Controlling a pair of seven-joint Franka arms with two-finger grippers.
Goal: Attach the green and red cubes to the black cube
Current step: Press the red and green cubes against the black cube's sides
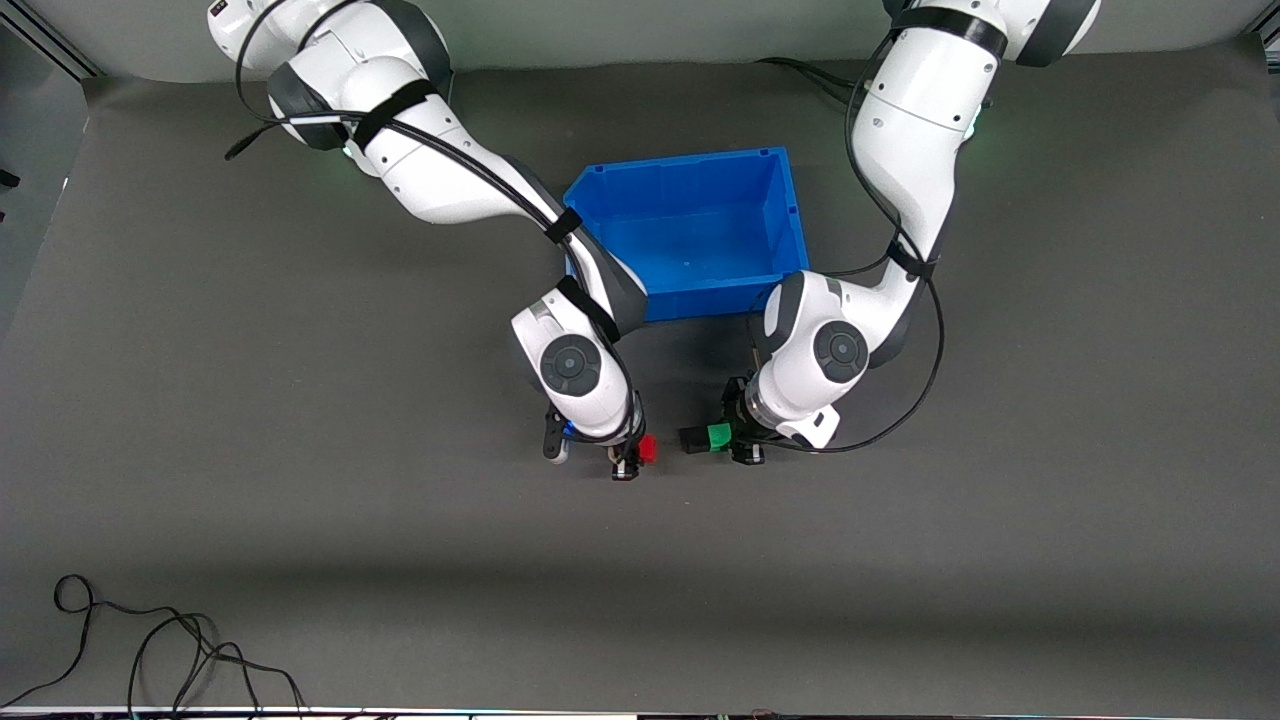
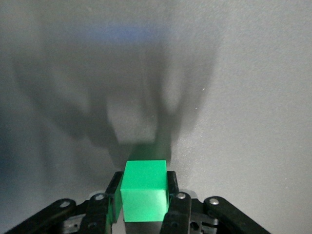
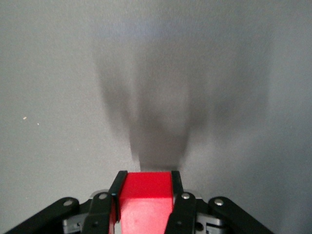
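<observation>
1. The green cube (image 1: 719, 437) was bright and matte, with crisp edges, and the left pincer (image 1: 733, 440) was clamped on it, holding it over the grey counter (image 1: 300, 500) nearer the front camera than the blue bin (image 1: 690, 235).
2. In the left wrist view that green cube (image 2: 143, 190) filled the gap between the two black fingers (image 2: 172, 187), its top face darker than the face below it.
3. The black cube (image 1: 692, 439) sat right against the green one on the side toward the right arm, touching it as far as the front view told; it was dark, matte, the same size, and hard to separate from the mat and the shadow.
4. From the left wrist the black cube could not be made out at all; only shadow showed ahead of the green cube.
5. The red cube (image 1: 647, 448) was a vivid, plain red, gripped by the closed right pincer (image 1: 632, 458) over the counter, apart from the black cube with a gap of bare mat between them.
6. The right wrist view showed the red cube (image 3: 145, 197) pinched between its fingers (image 3: 118, 187), its lower part cut off by the frame edge.
</observation>
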